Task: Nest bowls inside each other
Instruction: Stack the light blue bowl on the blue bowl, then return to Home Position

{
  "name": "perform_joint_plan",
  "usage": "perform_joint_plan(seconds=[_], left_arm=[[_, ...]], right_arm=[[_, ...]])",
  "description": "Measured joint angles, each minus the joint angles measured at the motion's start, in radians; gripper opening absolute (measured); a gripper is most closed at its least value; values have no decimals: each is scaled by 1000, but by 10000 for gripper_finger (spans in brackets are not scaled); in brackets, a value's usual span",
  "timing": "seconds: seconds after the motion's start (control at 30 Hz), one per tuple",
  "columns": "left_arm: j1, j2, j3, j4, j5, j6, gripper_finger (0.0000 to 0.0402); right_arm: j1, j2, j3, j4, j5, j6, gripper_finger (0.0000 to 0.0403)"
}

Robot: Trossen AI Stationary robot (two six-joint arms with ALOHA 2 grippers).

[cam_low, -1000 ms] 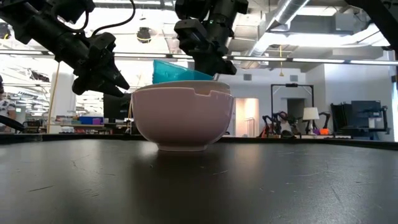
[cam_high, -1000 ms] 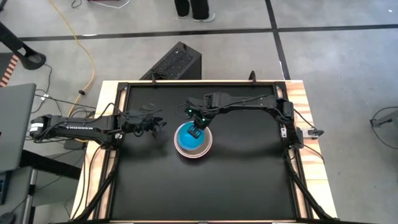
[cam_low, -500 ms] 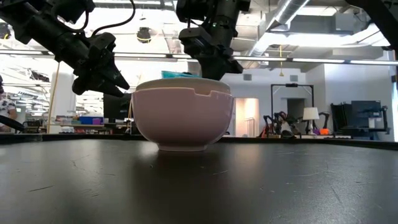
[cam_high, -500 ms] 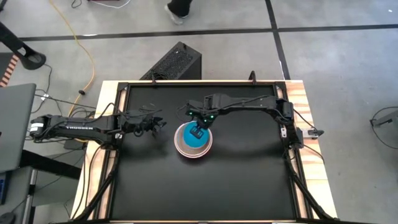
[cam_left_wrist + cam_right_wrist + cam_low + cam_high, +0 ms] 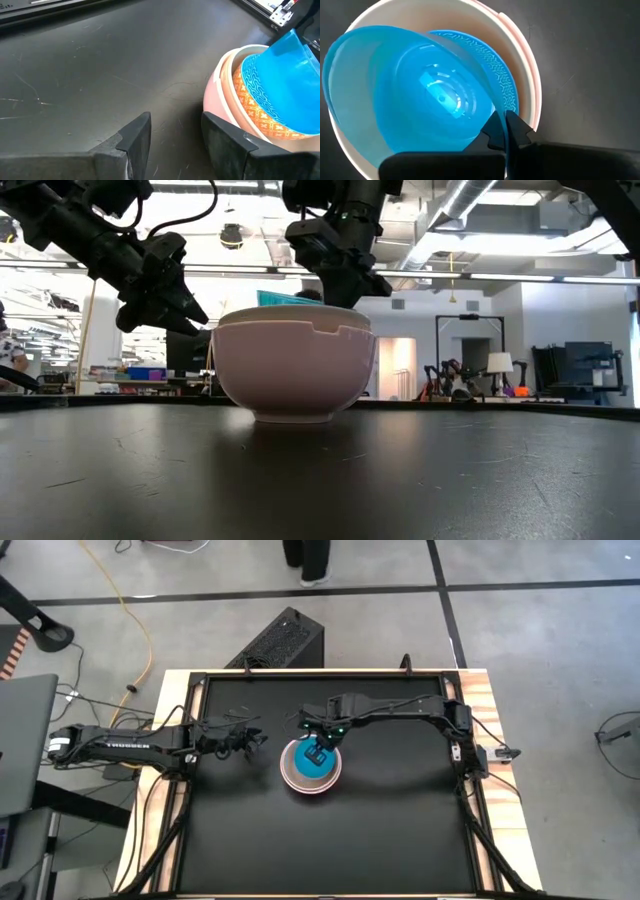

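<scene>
A stack of nested bowls [image 5: 311, 768] stands on its base mid-table: a pale pink outer bowl [image 5: 293, 370], a cream one [image 5: 520, 60] inside it, and a patterned light blue one [image 5: 497, 70] inside that. My right gripper [image 5: 504, 131] is above the stack, shut on a bright teal-blue bowl [image 5: 420, 95] that sits tilted within it. In the low view only that bowl's rim [image 5: 285, 299] shows above the pink one. To the stack's left, my left gripper [image 5: 258, 740] hovers open, holding nothing. My right gripper pinches the teal-blue bowl's wall at its rim [image 5: 492, 107], one finger inside the bowl and one outside. The fingers come steeply from above, slanting from the table's far right. The bowl is tilted, its body down inside the stack; whether it rests there I cannot tell.
The black tabletop [image 5: 400, 830] has a raised frame [image 5: 300, 674] around it. A dark case [image 5: 280, 640] stands on the floor behind the far edge, where a person's legs [image 5: 310, 560] also show. Free room lies near and right of the stack.
My right gripper has tipped a little over the stack, staying shut. The teal-blue bowl, which stood tilted well above the pink bowl's rim, has sunk into the stack, so only its rim now shows above it.
</scene>
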Motion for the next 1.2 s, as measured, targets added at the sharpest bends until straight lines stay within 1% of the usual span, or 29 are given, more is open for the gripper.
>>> perform_joint_plan(seconds=[0.13, 0.2, 0.57, 0.8, 0.9, 1.03, 1.1, 1.2], left_arm=[[0, 0, 0, 0, 0, 0, 164], [0, 0, 0, 0, 0, -1, 164], [0, 0, 0, 0, 20, -2, 164], [0, 0, 0, 0, 21, -3, 164], [0, 0, 0, 0, 21, -3, 164], [0, 0, 0, 0, 21, -3, 164], [0, 0, 0, 0, 21, -3, 164], [0, 0, 0, 1, 20, 4, 164]], right_arm=[[0, 0, 0, 3, 0, 11, 1], [0, 0, 0, 3, -1, 11, 9], [0, 0, 0, 3, -4, 11, 102], [-3, -3, 16, -20, -9, 10, 151], [-5, -3, 46, -65, -14, -5, 165], [-5, -4, 112, -176, -15, -29, 175], [3, -15, 140, -245, -15, -66, 175], [24, -54, 143, -319, -34, -141, 173]])
